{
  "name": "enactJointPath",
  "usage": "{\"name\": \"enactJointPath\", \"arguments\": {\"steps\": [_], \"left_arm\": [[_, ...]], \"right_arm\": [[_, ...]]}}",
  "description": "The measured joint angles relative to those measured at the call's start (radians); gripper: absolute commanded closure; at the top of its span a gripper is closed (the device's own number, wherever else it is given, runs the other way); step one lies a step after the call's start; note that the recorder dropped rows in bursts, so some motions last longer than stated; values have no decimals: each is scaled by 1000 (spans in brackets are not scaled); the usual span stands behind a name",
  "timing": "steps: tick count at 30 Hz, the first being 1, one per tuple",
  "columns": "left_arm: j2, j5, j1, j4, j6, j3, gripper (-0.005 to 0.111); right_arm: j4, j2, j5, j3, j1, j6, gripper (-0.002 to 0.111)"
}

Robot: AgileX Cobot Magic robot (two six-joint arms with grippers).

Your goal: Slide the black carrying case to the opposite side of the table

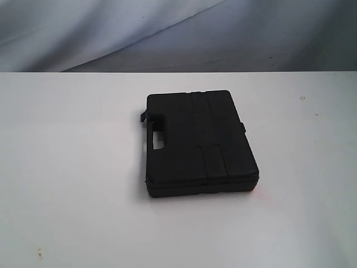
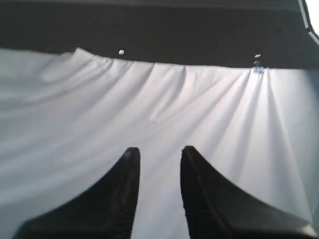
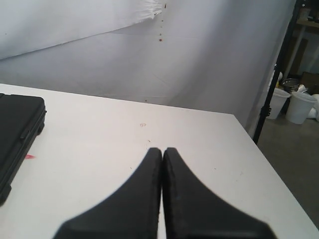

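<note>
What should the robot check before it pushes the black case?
1. Black case lies flat and closed on the table: ok.
2. Bare table on both sides of it to slide over: ok.
3. Right hand shut and empty, good for pushing: ok.
4. Right hand touching the case: not ok, it is apart.
5. Left hand open and empty: ok.
6. Left hand near the case: not ok, its camera sees only white cloth.

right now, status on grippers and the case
Left gripper open, empty. Right gripper shut, empty. Black case flat on table, untouched. Nothing seen in the way.
</note>
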Motion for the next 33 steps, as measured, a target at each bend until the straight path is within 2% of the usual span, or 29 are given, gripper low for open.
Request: {"name": "enactJointPath", "arguments": {"steps": [3,5,12,17,22,26,33], "left_arm": [[-3,7,0,122,-14,-126,78],[-4,73,0,154,-19,-218,78],[56,567,0,168,-36,-532,78],[218,802,0,52,-29,-692,81],[398,1073,0,-98,57,-807,107],[529,1233,0,-178,77,-872,107],[698,1392,0,-276,95,-917,107]], "right_arm": [[0,0,0,0,0,0,108],[0,0,0,0,0,0,108],[0,0,0,0,0,0,108],[0,0,0,0,0,0,108],[0,0,0,0,0,0,108],[0,0,0,0,0,0,108],[0,0,0,0,0,0,108]]}}
